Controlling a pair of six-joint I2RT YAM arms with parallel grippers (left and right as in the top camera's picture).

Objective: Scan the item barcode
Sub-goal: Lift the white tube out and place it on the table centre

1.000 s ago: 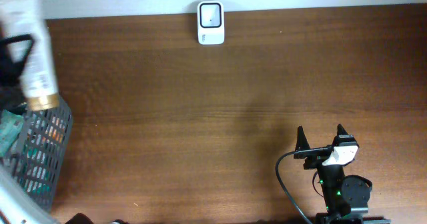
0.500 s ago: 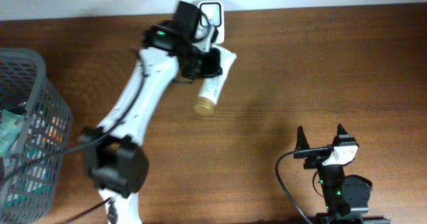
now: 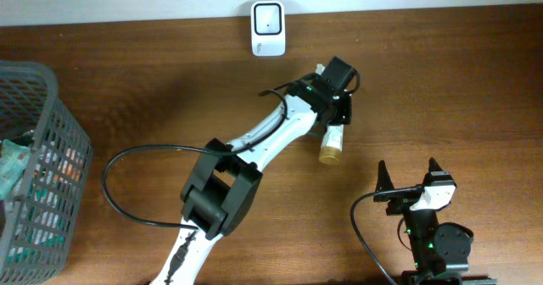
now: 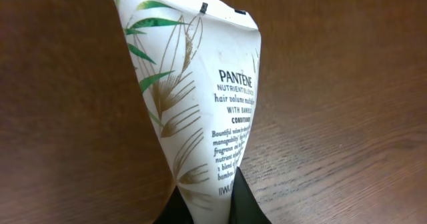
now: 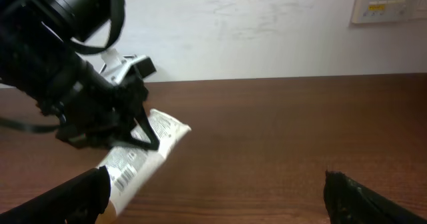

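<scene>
The left gripper (image 3: 333,122) was clamped on the conditioner tube (image 3: 332,148), its gold cap poking out just past the fingers. The scanner (image 3: 268,29) stood well beyond them. The right gripper (image 3: 408,171) sat nearby, its 2 fingers wide apart and empty.

The conditioner tube (image 3: 333,137) is white, printed with green and gold leaves and the words "Pantene" and "conditioner", and has a gold cap (image 3: 330,155). It is clamped around its middle in the left pincer (image 3: 334,115) and slants with the cap pointing toward the near edge of the tabletop; a barcode (image 5: 121,176) shows on its back. The small white scanner (image 3: 268,29) stands at the tabletop's far edge, well apart from the tube.
</scene>
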